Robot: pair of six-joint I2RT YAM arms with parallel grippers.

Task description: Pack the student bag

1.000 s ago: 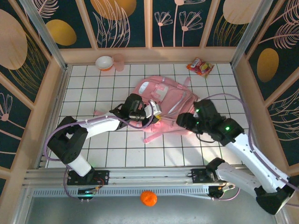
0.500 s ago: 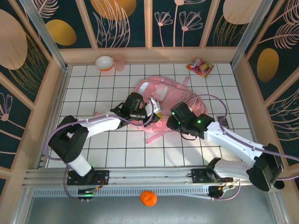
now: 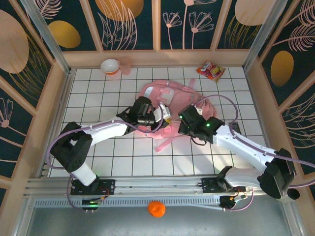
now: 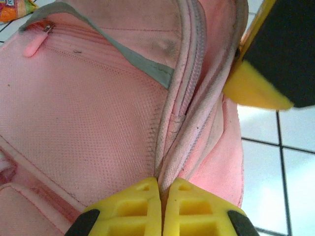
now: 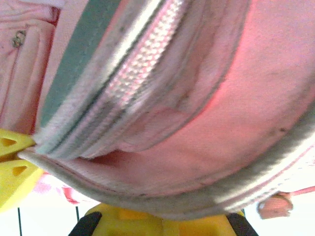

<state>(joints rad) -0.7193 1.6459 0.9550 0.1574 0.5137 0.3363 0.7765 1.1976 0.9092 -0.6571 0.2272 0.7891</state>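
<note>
Student bag (image 3: 173,93) lies flat in mid of table (image 3: 98,83), well apart from snack pkt (image 3: 210,70) at far R corner. L fingers (image 4: 161,199) together, clamped on bag's zip edge. R fingers (image 5: 162,221) also together, pinching grey-trimmed rim just beside L ones.

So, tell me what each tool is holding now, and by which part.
Both hold the student bag. The left tool is shut on the zipper edge of its open mouth; the right tool is shut on the grey-trimmed rim nearby.
</note>
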